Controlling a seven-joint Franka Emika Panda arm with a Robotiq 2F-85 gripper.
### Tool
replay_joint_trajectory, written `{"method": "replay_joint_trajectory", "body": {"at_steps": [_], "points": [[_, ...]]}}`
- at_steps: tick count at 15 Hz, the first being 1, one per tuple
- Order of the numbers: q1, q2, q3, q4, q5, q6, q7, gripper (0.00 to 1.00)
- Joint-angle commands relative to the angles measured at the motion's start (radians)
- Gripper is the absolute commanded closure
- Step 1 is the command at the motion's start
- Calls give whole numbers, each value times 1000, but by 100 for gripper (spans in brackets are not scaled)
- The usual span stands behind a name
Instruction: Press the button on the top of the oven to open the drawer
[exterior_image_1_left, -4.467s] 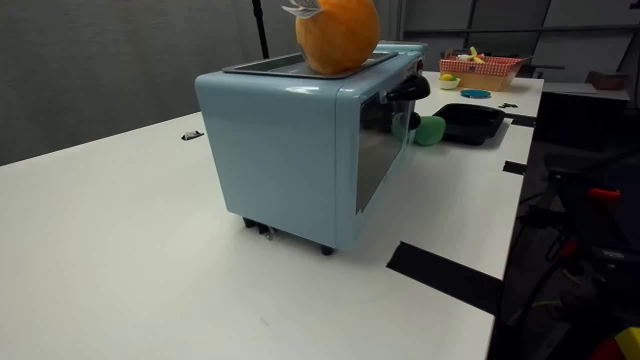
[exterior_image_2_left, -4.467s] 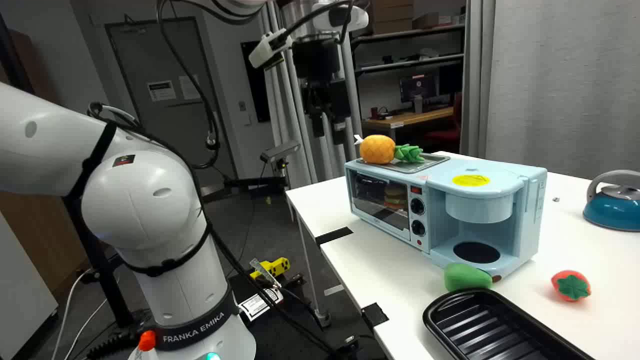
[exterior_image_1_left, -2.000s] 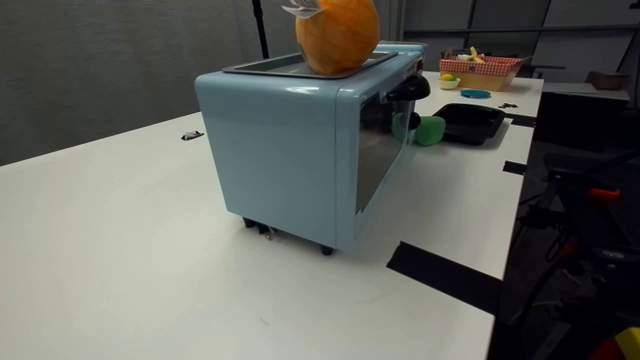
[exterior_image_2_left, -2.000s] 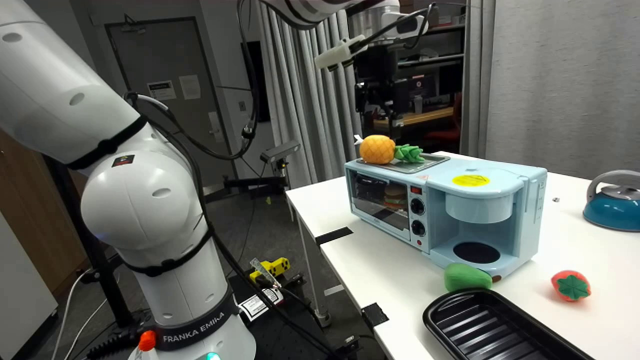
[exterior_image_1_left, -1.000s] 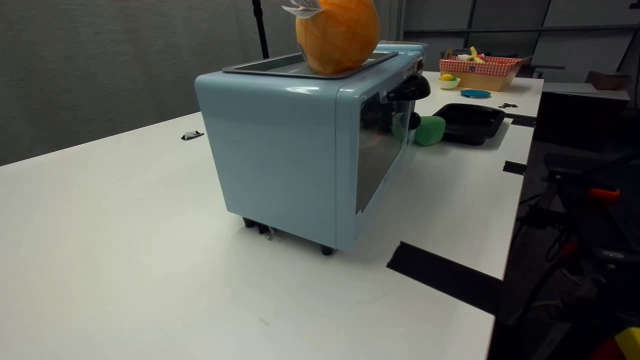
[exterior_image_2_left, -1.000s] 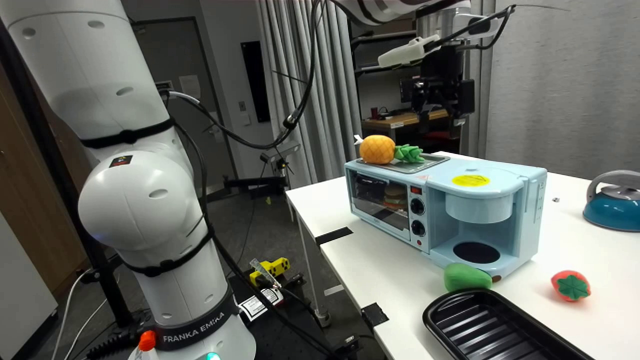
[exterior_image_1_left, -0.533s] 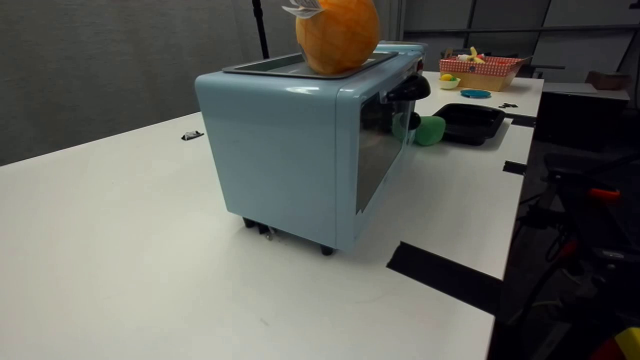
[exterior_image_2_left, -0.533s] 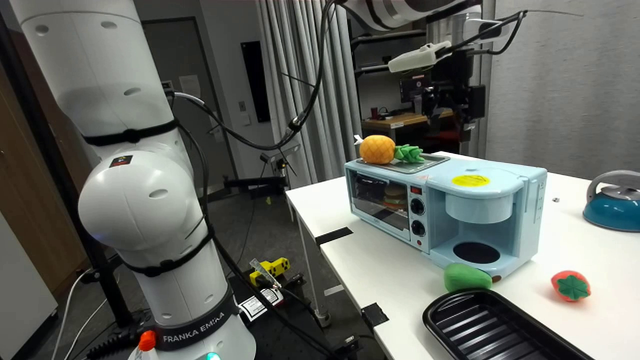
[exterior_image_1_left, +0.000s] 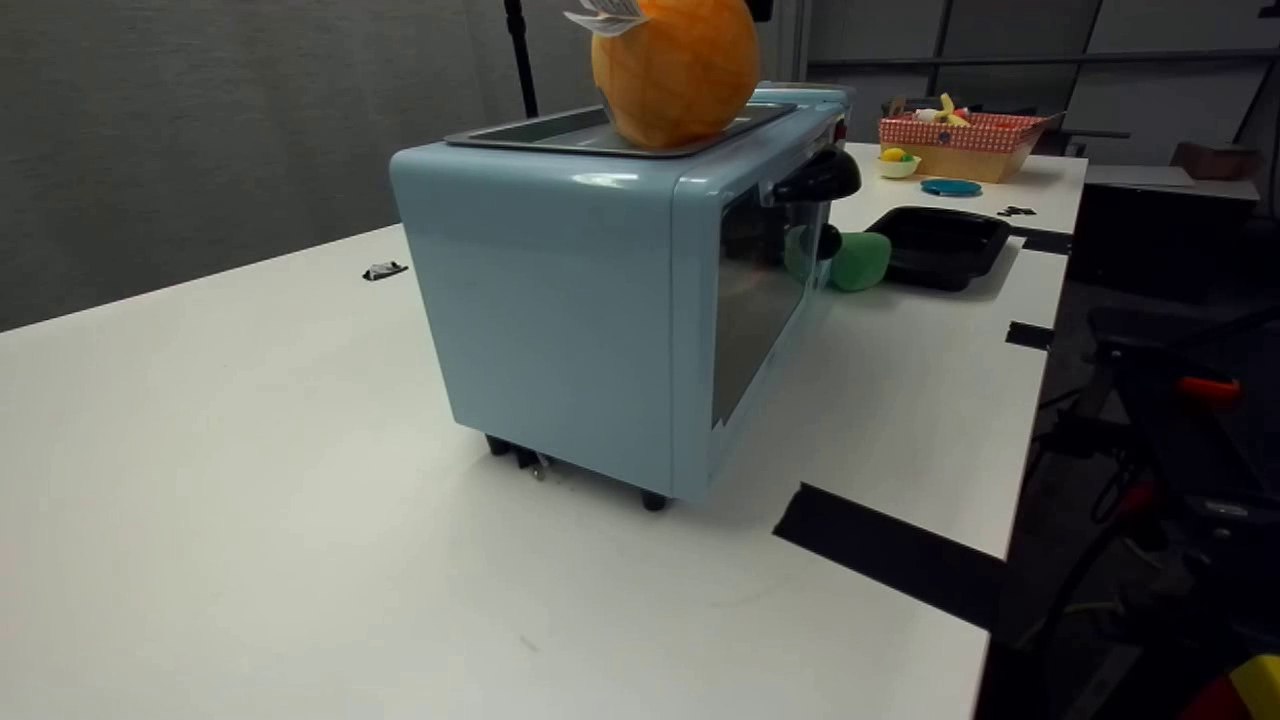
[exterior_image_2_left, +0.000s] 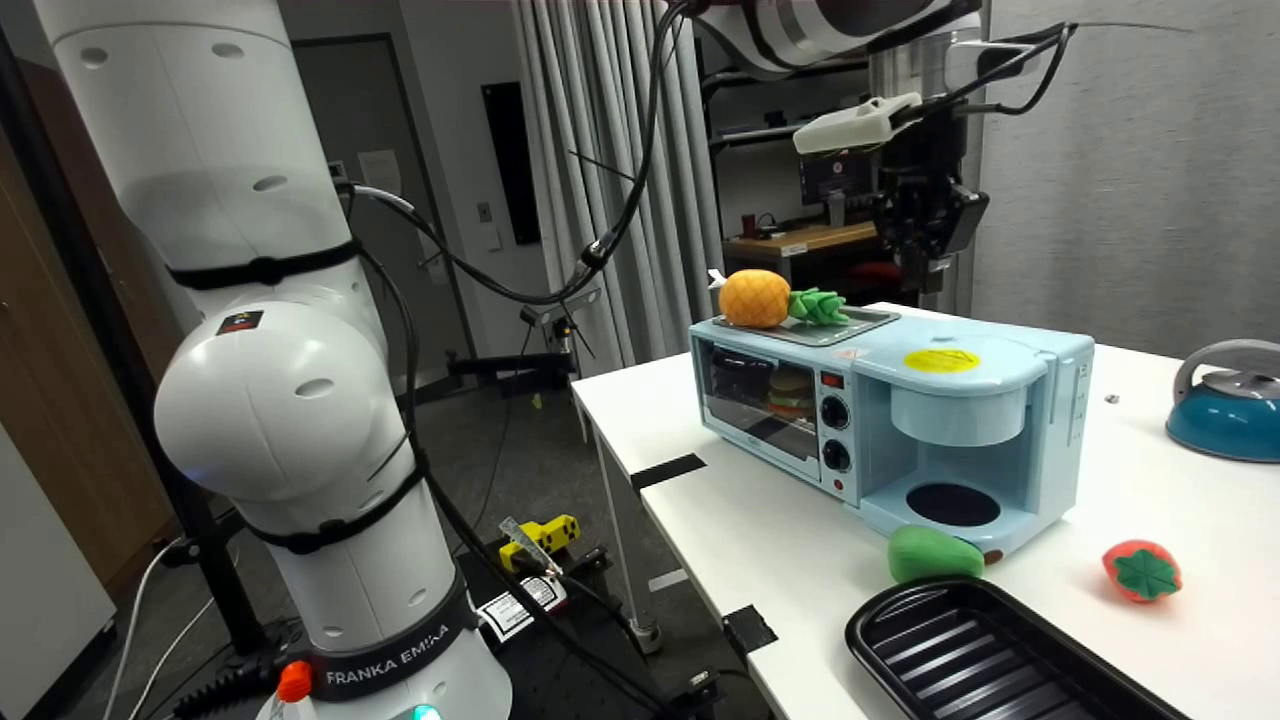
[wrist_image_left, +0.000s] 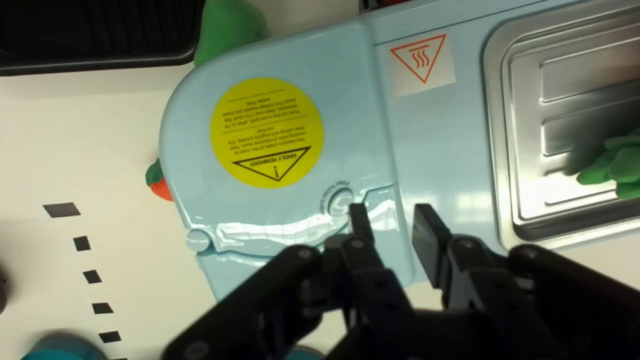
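The pale-blue oven (exterior_image_2_left: 875, 420) stands on the white table, its dark-glass door shut. On its top, in the wrist view, is a small round button (wrist_image_left: 339, 201) beside the yellow sticker (wrist_image_left: 265, 130). A rounded pale-blue piece (exterior_image_2_left: 958, 418), apparently the drawer, sits in line under the lid. My black gripper (wrist_image_left: 390, 207) hangs above the oven's top, apart from it, as an exterior view shows. Its jaws stand partly apart with nothing between them. In the wrist view the left fingertip (wrist_image_left: 358, 212) lies just beside the button and overlaps its edge.
A toy pineapple (exterior_image_2_left: 755, 299) lies on the oven's metal tray (exterior_image_2_left: 870, 325). A green toy (exterior_image_2_left: 930, 555) and a black pan (exterior_image_2_left: 870, 640) sit before the oven. A red toy strawberry (exterior_image_2_left: 1140, 572) and blue kettle (exterior_image_2_left: 1225, 420) are on the table beyond.
The arm has swung rightward over the oven in an exterior view, lowering slightly at the last. The gripper's fingers have drawn closer together. Oven and toys have stayed put.
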Motion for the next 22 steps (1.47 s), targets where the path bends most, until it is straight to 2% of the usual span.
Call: {"method": "replay_joint_trajectory", "body": {"at_steps": [1, 22], "points": [[-10, 24, -2, 22, 4, 24, -11, 99], [-20, 93, -10, 36, -6, 49, -10, 100]]}}
